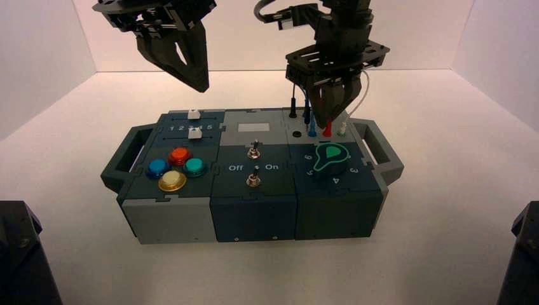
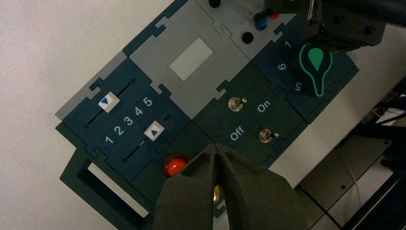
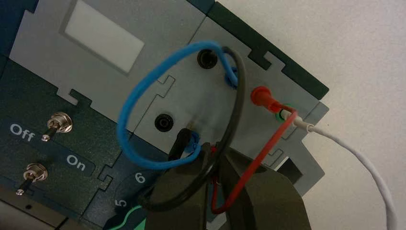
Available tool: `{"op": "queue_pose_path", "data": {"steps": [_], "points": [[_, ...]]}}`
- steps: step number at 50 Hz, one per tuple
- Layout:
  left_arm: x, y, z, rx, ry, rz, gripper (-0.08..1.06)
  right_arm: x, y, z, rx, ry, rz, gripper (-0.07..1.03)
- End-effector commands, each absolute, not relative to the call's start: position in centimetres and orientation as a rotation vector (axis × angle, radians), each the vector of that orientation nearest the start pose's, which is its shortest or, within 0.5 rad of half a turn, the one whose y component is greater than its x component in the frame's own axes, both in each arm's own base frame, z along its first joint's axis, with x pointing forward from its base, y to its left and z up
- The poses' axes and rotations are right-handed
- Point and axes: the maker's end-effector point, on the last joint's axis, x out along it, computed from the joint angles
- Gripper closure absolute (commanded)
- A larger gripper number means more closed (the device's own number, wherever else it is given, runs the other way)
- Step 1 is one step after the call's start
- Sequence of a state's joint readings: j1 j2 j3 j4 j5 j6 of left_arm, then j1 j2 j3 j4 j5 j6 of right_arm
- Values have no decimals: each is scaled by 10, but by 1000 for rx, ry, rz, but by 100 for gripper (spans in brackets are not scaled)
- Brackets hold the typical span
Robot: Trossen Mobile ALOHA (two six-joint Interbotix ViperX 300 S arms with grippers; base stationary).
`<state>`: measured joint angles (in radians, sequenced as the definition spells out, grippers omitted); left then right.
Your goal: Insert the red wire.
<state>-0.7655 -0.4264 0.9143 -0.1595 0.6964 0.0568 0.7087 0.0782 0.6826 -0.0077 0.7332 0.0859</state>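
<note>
Left claw (image 1: 201, 88), its fingers together, hangs above the box (image 1: 254, 219); right claw (image 1: 324, 122), clamped on the red wire (image 3: 258, 165), is at the box's far right.

Round push buttons in red (image 1: 180, 155), blue (image 1: 158, 168), green (image 1: 195, 167) and yellow (image 1: 171, 181); white slider caps with blue triangles (image 2: 109, 102); dark knob outlined in green (image 2: 316, 67); thin looping cables in red (image 3: 258, 160), blue (image 3: 125, 112), black (image 3: 237, 110), white (image 3: 354, 152)

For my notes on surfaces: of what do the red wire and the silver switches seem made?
Red wire: probably rubber or soft plastic, smooth, bending in a loop.

Silver switches: likely polished metal, judging by bright glints on collars.
</note>
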Motion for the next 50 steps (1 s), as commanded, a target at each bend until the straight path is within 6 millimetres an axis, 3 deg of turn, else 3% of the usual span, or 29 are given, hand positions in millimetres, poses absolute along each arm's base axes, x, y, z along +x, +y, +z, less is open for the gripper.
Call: {"op": "queue_pose_path", "data": {"steps": [1,17,27,35,50], "points": [[182,-200,130,337,1132,-735,101,219,199,16,-502,1525,502,98],[182,-200,128,342,1139,-734,101,226,205,32,-487,1476,517,98],[181,-200,128,342,1141,-734,100,232,202,55,-473,1440,516,83],[182,-200,128,342,1139,-734,101,234,192,72,-468,1445,489,52],[184,-197,127,344,1139,-724,100,221,181,96,-488,1487,482,53]]}}
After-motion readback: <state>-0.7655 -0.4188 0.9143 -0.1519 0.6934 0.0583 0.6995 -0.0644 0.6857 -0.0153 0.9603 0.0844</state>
